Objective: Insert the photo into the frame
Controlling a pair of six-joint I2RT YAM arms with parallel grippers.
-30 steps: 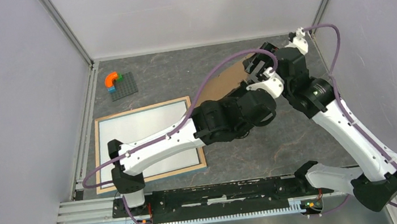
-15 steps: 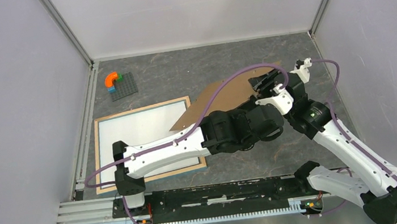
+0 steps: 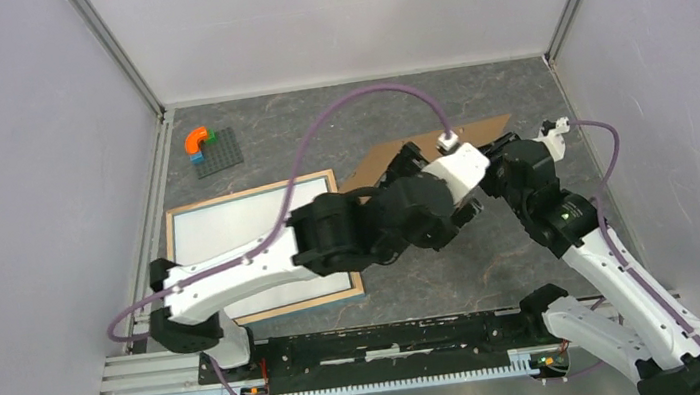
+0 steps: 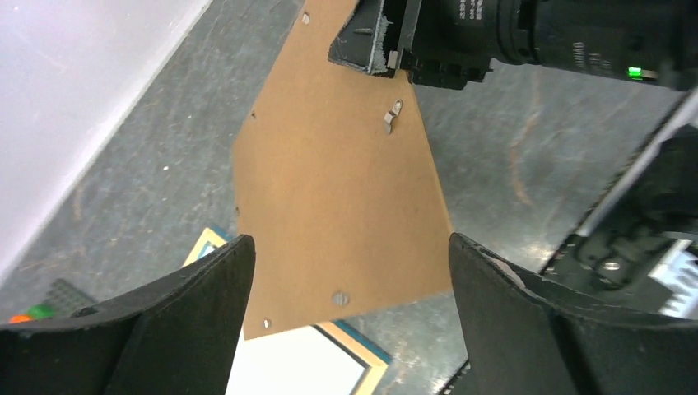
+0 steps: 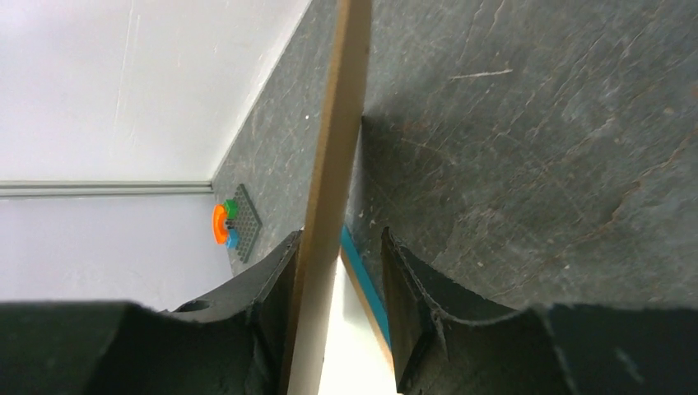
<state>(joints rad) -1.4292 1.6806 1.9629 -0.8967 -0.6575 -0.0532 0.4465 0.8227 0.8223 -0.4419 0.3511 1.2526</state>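
The frame lies flat at the left, light wood side up, and its corner shows under the plain brown backing board. This board hangs tilted over the table, right of the frame. My left gripper stands wide open above it, with nothing between its fingers. My right gripper straddles the board's right edge. Edge-on, the board lies against one finger, with a gap to the other. The photo shows in no view.
A grey studded plate with an orange curved piece sits at the back left, also seen past the board. Walls close in the back and both sides. A black rail runs along the near edge between the arm bases.
My left gripper has opened and let go of the backing board, drawing back. The right arm has come down and its jaws have narrowed round the board's edge.
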